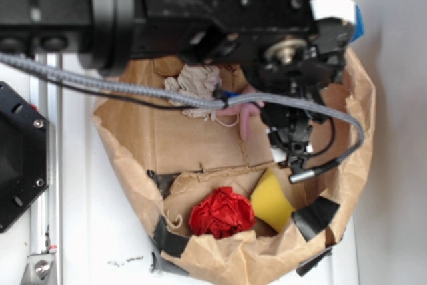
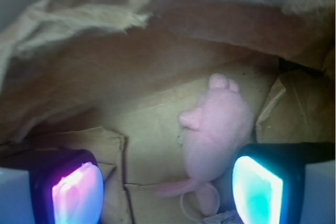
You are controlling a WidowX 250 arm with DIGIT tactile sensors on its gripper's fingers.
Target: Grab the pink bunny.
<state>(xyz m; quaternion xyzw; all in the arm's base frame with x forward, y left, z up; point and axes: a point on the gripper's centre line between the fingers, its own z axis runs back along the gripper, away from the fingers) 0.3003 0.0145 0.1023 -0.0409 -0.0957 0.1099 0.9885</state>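
The pink bunny lies on the brown paper floor of the bag, ears and white cord loop toward the camera. My gripper is open above it. The bunny sits between the pads, close against the right, cyan-lit pad and well apart from the left, pink-lit pad. From the exterior view only a pink ear and part of the bunny show beneath the black gripper and its grey cable.
A crumpled brown paper bag walls everything in. An off-white cloth wad lies left of the bunny. A red paper ball and a yellow block sit in the front part.
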